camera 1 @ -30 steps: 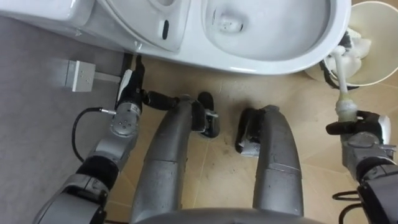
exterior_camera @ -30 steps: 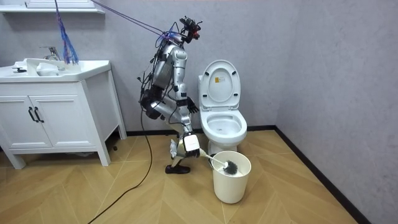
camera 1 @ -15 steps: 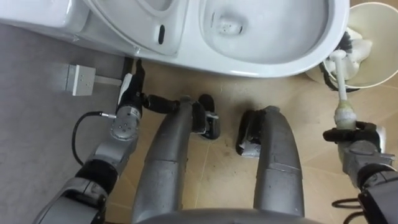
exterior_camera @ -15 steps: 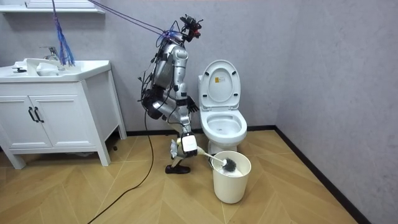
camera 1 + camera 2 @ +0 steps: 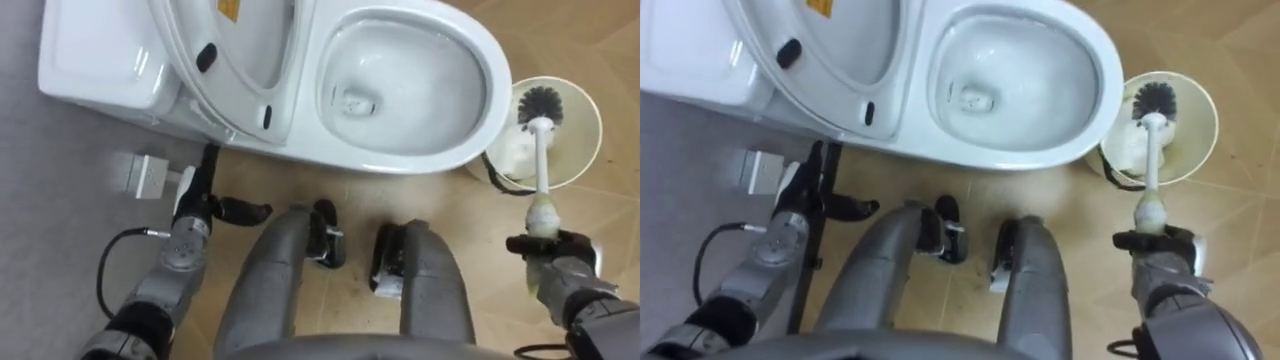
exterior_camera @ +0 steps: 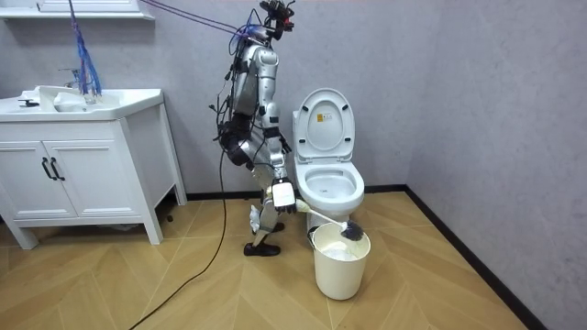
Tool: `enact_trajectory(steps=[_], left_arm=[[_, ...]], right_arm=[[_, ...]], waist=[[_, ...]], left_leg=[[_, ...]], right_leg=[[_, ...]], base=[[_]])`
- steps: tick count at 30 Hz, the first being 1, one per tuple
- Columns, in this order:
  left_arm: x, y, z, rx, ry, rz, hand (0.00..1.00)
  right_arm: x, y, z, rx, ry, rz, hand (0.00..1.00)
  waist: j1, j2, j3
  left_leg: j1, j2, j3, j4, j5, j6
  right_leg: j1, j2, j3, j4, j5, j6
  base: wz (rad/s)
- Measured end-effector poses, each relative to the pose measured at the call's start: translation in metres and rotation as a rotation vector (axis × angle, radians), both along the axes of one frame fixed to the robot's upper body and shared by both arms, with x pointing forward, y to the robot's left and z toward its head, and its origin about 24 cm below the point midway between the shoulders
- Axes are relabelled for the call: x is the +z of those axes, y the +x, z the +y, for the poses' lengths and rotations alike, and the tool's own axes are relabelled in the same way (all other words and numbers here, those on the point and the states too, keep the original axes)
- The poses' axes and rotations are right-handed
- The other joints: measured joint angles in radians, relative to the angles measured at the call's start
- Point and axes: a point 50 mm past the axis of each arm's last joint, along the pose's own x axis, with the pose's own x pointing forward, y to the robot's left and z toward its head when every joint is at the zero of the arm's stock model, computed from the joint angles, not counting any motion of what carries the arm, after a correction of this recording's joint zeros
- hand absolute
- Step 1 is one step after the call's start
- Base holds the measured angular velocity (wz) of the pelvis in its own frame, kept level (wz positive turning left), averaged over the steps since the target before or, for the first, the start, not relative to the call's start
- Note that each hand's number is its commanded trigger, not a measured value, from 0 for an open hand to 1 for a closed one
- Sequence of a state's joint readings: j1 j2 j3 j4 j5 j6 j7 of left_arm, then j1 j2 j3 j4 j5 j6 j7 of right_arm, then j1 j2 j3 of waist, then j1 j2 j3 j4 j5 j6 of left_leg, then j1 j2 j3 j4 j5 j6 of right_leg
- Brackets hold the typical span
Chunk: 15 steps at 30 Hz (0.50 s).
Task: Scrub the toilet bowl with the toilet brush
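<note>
The white toilet (image 5: 405, 85) stands before me with its lid (image 5: 235, 40) raised and the bowl bare. My right hand (image 5: 555, 250) is at the lower right, shut on the white handle of the toilet brush (image 5: 541, 165). The brush points away from me, its black bristle head (image 5: 541, 100) over the white bucket (image 5: 598, 120) beside the bowl. In the room view the brush head (image 6: 348, 227) sits at the rim of the bucket (image 6: 340, 266). My left hand (image 5: 195, 195) hangs at the lower left by the toilet's base, fingers straight, holding nothing.
A white lump (image 5: 510, 150) lies inside the bucket. A small white box (image 5: 145, 173) sits low by the wall to my left. In the room view a white sink cabinet (image 6: 83, 174) stands at the room view's left, and the wall is close behind the toilet.
I have straightened up, so the eye view now takes in more of the toilet. My right hand rose with the brush, lifting its head from inside the bucket to the rim.
</note>
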<state>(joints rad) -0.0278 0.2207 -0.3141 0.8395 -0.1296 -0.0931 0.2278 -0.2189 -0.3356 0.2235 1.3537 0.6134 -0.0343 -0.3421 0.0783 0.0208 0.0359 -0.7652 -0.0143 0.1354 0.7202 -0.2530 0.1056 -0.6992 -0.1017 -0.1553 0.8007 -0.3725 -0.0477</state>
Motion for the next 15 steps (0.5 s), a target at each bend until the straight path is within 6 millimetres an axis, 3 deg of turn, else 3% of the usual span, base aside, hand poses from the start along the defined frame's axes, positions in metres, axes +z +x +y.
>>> enact_trajectory(steps=[4, 8, 9, 15], left_arm=[[-0.010, -0.026, 0.018, 0.074, 0.024, 0.069, 0.00], [-0.016, -0.045, 0.030, 0.147, 0.031, 0.111, 0.00], [-0.017, -0.051, 0.034, 0.169, 0.038, 0.129, 0.00], [-0.023, -0.091, 0.055, 0.294, 0.060, 0.198, 0.00]], right_arm=[[-0.007, -0.019, 0.000, -0.113, 0.039, -0.001, 1.00], [-0.010, -0.030, 0.001, -0.182, 0.050, -0.014, 1.00], [-0.012, -0.031, 0.004, -0.183, 0.051, -0.012, 1.00], [-0.016, -0.055, 0.005, -0.103, 0.010, 0.041, 1.00]], waist=[[0.001, -0.016, -0.0151], [-0.002, -0.020, -0.0185], [-0.001, -0.026, -0.0230], [-0.004, -0.049, -0.0329]], left_leg=[[0.128, 0.001, -0.010, -0.086, 0.003, -0.005], [0.234, 0.000, -0.014, -0.158, 0.006, -0.008], [0.268, -0.003, -0.016, -0.188, 0.011, -0.008], [0.430, -0.018, -0.023, -0.312, 0.025, -0.014]], right_leg=[[0.145, 0.018, -0.014, -0.121, 0.024, 0.008], [0.264, 0.031, -0.025, -0.227, 0.046, 0.018], [0.302, 0.032, -0.029, -0.261, 0.055, 0.021], [0.468, 0.037, -0.047, -0.409, 0.087, 0.033]], base=[[0.00], [0.00], [0.05], [0.03]])
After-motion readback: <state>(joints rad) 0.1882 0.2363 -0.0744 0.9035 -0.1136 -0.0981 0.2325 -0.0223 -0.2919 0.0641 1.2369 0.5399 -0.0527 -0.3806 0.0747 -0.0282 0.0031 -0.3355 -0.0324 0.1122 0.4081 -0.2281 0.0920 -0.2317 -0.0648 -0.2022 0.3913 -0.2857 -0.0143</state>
